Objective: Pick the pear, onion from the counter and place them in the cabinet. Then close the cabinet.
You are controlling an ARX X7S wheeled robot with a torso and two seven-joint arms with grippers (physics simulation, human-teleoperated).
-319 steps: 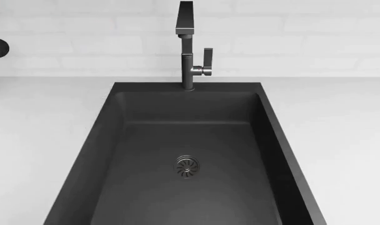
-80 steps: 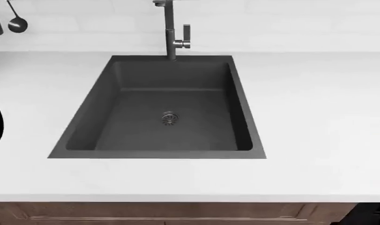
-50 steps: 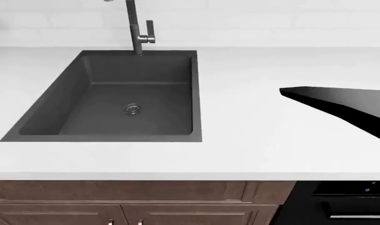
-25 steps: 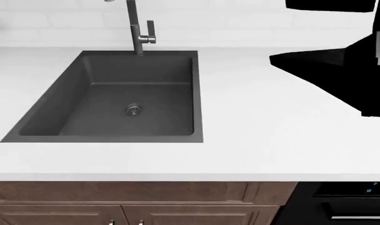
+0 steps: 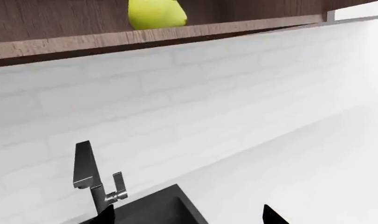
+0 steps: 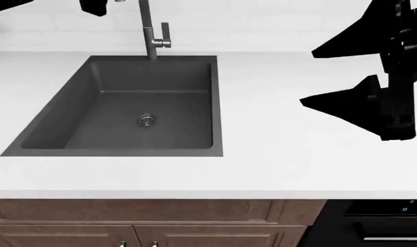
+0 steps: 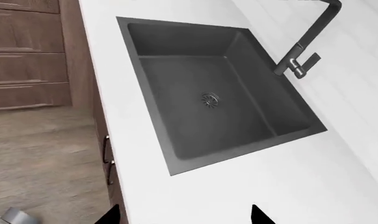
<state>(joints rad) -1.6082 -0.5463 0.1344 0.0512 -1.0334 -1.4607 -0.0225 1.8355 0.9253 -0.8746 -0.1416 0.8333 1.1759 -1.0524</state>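
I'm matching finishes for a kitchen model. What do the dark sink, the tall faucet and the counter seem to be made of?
Dark grey rectangular sink: matte, possibly composite; no glare. Tall angular faucet: brushed grey metal, soft sheen. Plain white counter: smooth, unveined, maybe solid surface or quartz.

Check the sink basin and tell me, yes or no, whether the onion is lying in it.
No: in the head view the sink holds only its drain, with no tan-brown bulb anywhere inside.

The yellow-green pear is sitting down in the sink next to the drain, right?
No. The pear sits up on the wooden cabinet shelf above the faucet, as the left wrist view shows. In the head view the sink holds only its drain.
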